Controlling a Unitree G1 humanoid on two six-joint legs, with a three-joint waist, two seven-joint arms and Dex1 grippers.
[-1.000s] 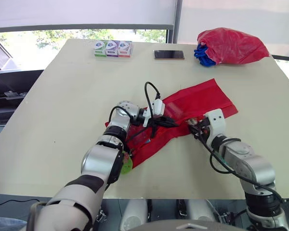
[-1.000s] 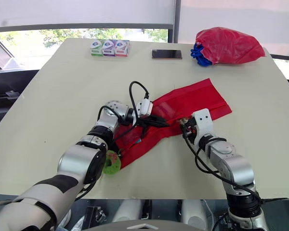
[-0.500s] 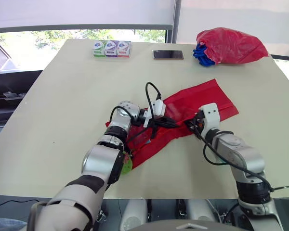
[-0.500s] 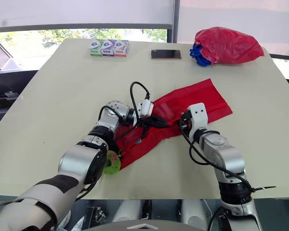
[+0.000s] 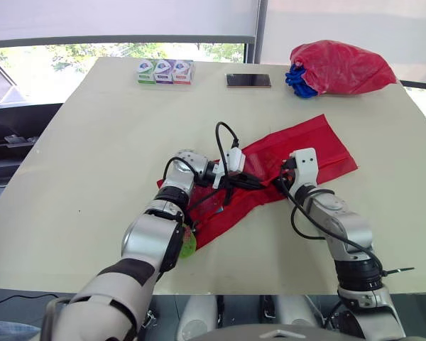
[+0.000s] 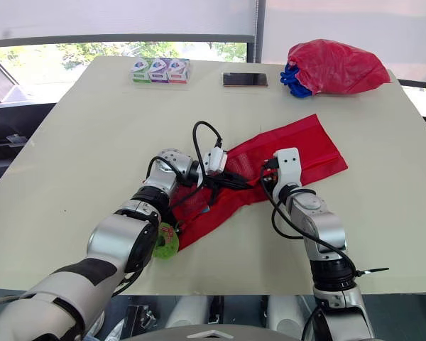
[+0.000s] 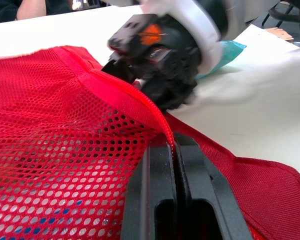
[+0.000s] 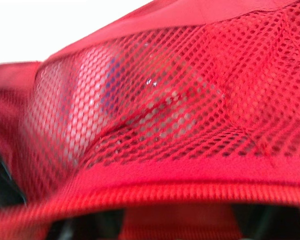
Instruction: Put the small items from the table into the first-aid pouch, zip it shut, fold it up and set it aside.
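Note:
The red mesh pouch lies slantwise across the middle of the table, with small items showing faintly through its mesh. My left gripper is shut on the pouch's stitched edge band, near the middle of the pouch. My right gripper faces it from the right, a few centimetres away, half open at the same edge of the pouch. Red mesh drapes right over the right gripper in its wrist view. A teal item lies on the table just behind the right gripper.
A green roll sits by my left forearm near the table's front edge. At the far side stand three small boxes, a dark phone and a red bag over something blue.
My right gripper has turned and moved in toward the left gripper along the pouch edge, and the pouch's right end has shifted a little. The left gripper has held still.

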